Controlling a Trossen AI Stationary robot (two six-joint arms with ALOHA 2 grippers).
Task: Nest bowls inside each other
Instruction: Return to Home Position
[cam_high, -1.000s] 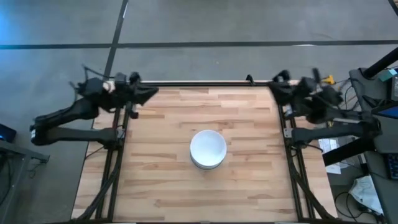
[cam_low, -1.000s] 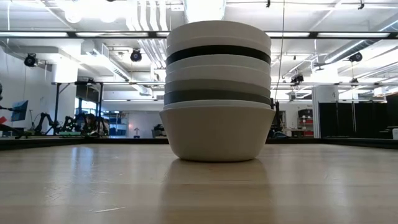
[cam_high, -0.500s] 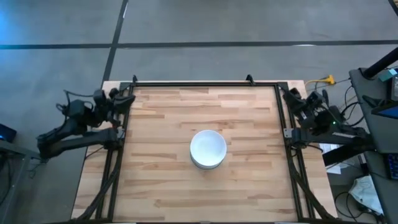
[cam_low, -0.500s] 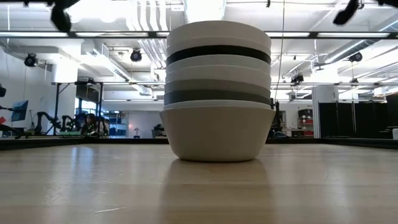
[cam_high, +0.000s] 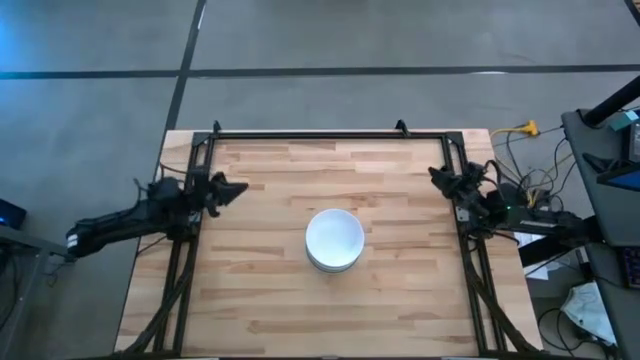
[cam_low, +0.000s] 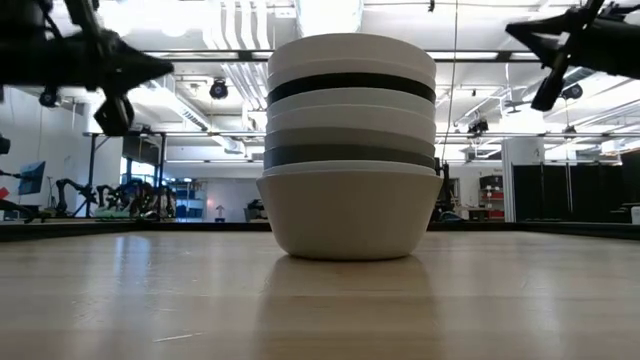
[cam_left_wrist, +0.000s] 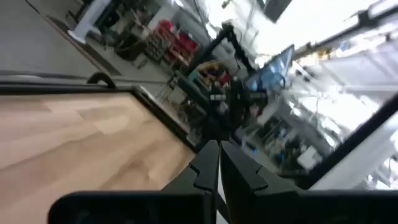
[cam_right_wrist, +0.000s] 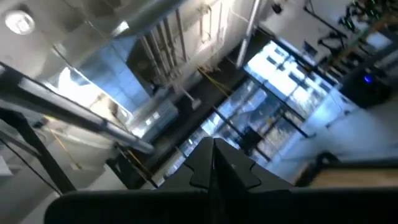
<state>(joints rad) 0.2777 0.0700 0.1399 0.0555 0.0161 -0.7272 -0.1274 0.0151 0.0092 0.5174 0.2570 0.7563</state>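
Stack of bowls (cam_high: 334, 240) stands upright at the centre of the bench (cam_high: 260, 300), all nested into one pile. The high view gives only the inside of the white top bowl. The low view gives the side, with rims banded from the bottom up: white, dark grey, pale grey-green, white, black, white. Exact rim count cannot be told. Left pincer (cam_high: 234, 188) hangs at the bench's left edge and right pincer (cam_high: 436, 177) at its right edge, both well apart from the stack. In the wrist views each pincer's fingers are pressed together into one tip. A black frame rail (cam_high: 320, 134) borders the bench. Cables and gear (cam_high: 590, 200) crowd the floor to the right, with a yellow plug (cam_high: 525, 128) near the far right corner. In the low view the stack hides the middle of the room behind it, under ceiling lights (cam_low: 130, 15).
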